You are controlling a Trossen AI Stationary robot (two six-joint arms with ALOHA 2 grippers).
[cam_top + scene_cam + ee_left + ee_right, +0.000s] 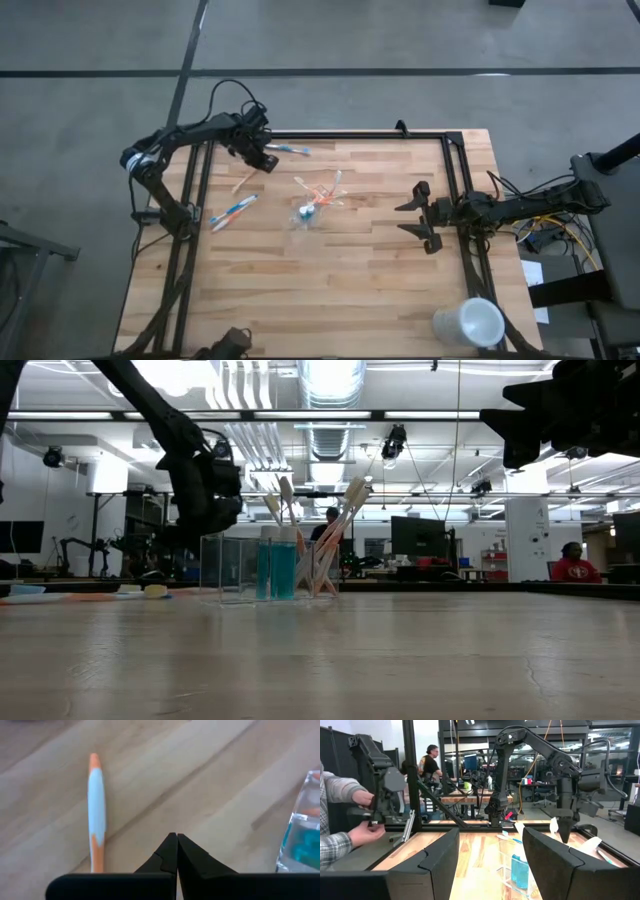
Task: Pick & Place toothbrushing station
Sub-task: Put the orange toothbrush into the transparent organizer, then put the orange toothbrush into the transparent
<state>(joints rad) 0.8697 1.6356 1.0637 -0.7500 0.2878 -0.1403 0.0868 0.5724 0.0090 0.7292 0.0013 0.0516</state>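
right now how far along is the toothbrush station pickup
Partly done: the clear cup mid-table already holds several toothbrushes and a blue tube. Nothing is in hand: the left gripper is shut and empty above the table near an orange-and-white toothbrush, while the right gripper waits open at the right side. Left to do: four toothbrushes lie loose on the table, including the pair at the left edge.

The desk (pixel 360 270) is pale wood in butcher-block strips, smooth with a dull sheen. Ahead of the left tool (pixel 176 840), whose matt black plastic fingers meet, lie a glossy white-and-orange plastic toothbrush (pixel 96 810) and the clear plastic cup (pixel 302 832).
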